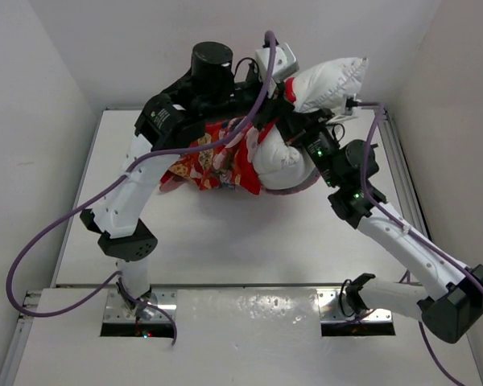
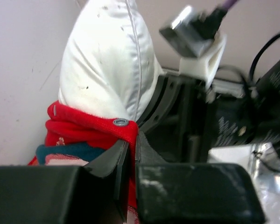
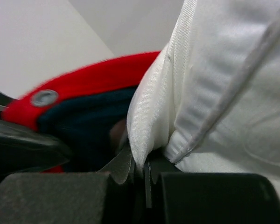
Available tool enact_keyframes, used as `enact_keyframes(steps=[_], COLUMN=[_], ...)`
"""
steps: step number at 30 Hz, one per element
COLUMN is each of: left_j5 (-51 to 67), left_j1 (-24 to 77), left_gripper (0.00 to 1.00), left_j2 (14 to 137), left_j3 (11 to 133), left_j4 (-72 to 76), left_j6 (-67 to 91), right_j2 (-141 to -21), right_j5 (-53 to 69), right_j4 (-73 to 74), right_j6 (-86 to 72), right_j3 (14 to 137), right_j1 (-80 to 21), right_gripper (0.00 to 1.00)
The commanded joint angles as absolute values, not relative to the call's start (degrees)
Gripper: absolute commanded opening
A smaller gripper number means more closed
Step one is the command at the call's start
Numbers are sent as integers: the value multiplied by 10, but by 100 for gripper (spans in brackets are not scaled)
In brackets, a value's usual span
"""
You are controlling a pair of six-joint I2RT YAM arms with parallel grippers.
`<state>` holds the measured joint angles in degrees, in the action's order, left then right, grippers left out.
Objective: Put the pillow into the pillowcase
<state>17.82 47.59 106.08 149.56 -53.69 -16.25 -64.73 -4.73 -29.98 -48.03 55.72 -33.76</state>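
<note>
The white pillow (image 1: 332, 80) is held up at the back of the table, its lower half inside the red printed pillowcase (image 1: 213, 161), which hangs down to the left. In the left wrist view my left gripper (image 2: 132, 150) is shut on the pillowcase's red hem (image 2: 91, 122), just below a metal snap (image 2: 120, 122). The pillow (image 2: 107, 65) bulges up out of the opening. My right gripper (image 3: 141, 169) is shut on a pinched fold of the pillow (image 3: 224, 93), beside the pillowcase's red rim (image 3: 98, 77).
The white table (image 1: 225, 241) is boxed in by white walls on the left, back and right. Purple cables (image 1: 56, 233) loop off both arms. The right arm's wrist camera mount (image 2: 198, 35) sits close to my left gripper.
</note>
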Motion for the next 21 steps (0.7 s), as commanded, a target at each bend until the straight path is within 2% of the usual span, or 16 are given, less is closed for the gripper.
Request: enact_keyframes(steps=[1,9,13,15,17,18,20,21], left_j5=[335,421,390,353,319,311,287,273], left_j1=[505,412,409,406,407,405,405,404], left_gripper=[0,0,0,0,0,0,0,0], left_j2=[1042,1059,1049,1046,1049,1048,1045,1042], left_j3=[1568,1637,1617,1606,1602,1602,1602,1601], left_j4=[-351,-141,-207,-232,-246,-249,-266,-275], left_j6=[-68,163,107,80,64,55,41,22], right_j2=[-734,-809,-821,-836,-850,-860,-863,-848], right_j5=[-125,-192,-178,-152,-115,-99,-77,-82], right_j4=[-267,-186,-156,-128,-86,-70,-3,22], right_j6=[-424,-444,-425,-398,-376,-352,-330,-303], right_j3=[578,590,603,633,678,694,738,750], right_j1=[-380,-393,-380,-380,-382,-384,-384,-384], right_gripper=[0,0,1,11,37,65,76,89])
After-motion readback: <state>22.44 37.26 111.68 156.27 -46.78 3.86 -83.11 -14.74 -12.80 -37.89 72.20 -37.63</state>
